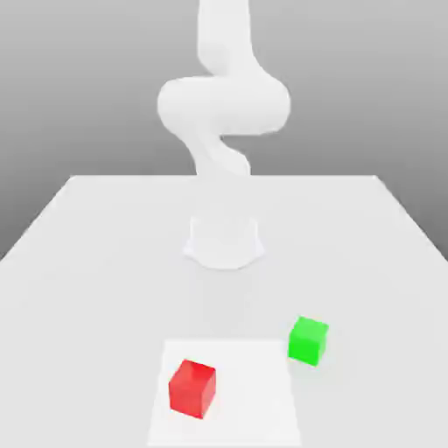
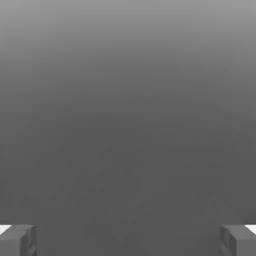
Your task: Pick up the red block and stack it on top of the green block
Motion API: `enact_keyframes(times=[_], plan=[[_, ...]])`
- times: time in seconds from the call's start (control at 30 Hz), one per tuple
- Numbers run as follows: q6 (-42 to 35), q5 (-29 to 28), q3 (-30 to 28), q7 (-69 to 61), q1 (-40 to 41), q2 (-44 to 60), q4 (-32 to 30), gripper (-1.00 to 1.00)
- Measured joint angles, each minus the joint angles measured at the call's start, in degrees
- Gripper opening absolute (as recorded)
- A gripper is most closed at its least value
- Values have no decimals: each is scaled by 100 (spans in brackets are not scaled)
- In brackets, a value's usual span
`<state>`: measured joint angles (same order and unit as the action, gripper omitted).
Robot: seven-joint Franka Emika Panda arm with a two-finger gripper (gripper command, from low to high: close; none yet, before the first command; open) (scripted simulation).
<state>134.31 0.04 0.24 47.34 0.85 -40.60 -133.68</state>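
The red block point(image 1: 192, 389) sits on a bright white square patch point(image 1: 249, 394) laid out on the pale table point(image 1: 105, 289), in the near part of the exterior view and toward that view's left. It rests flat on one face, turned somewhat so that its top and two of its upright sides show, and it lies wholly within the patch. The green block point(image 1: 307, 341) is apart from it, toward the exterior view's right and a little farther back, beside the patch's right-hand edge as the exterior view shows it. It too rests flat, and it is turned at a similar slant. Nothing is stacked: each block stands by itself. Beyond both blocks, near the middle of the table, is the round-footed base point(image 1: 224, 243) of the robot, with the white arm point(image 1: 224, 105) rising above it and running up out of the top of the exterior view. In the hand view the gripper point(image 2: 128, 241) stands wide, its two fingers point(image 2: 17, 241) well apart, with nothing held between them and a plain grey background point(image 2: 128, 125) beyond.
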Motion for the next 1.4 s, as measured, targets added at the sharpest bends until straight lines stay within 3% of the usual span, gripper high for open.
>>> enact_keyframes(times=[0.7, 0.9, 0.93, 1.17, 1.4], plan=[[2124, -24, 5, 1306, 514, 4397, -1598, 0], [3083, -12, -15, 1382, 506, 5644, -1558, 0], [3216, -13, -16, 1383, 506, 5801, -1536, -100], [3232, -25, -11, 1395, 509, 5817, -1534, -100], [2264, 87, 200, 1204, 295, 4506, -1873, -100]])
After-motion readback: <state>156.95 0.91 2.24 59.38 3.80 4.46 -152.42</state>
